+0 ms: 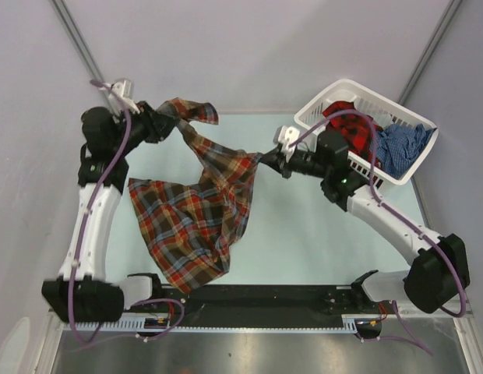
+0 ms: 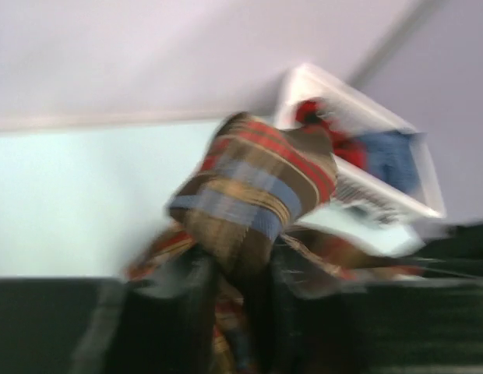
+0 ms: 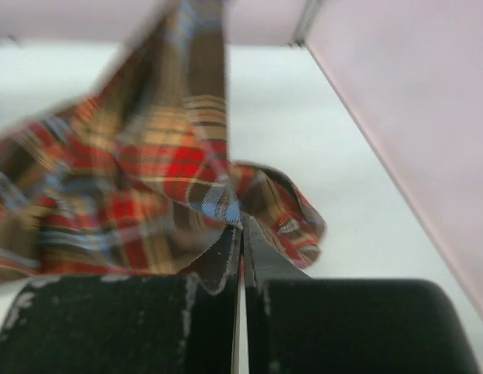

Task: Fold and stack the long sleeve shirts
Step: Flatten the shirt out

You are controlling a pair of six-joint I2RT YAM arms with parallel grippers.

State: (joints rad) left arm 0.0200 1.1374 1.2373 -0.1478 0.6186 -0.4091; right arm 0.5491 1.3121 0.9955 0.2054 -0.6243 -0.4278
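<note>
- The brown plaid shirt (image 1: 191,218) is soft woven cloth crossed with red-orange and light-blue bands. It is stretched in the air between the two arms. Its wide lower part droops in loose folds onto the left half of the desk (image 1: 304,226), which is smooth and pale.
- The left fingers (image 1: 165,123) are dark and blocky. They stand narrow, with a rumpled bunch of the shirt caught between them, and a twisted end of the cloth pokes out past them. The left wrist view is blurred.
- The right fingers (image 3: 241,234) are flat, black and scuffed. They are pressed together, pinching a thin edge of the same shirt.
- A white plastic basket (image 1: 315,109) with slotted walls sits at the far right corner of the desk. It holds the crumpled red-and-black plaid shirt (image 1: 347,121) and, beside it, the blue checked shirt (image 1: 401,144).
</note>
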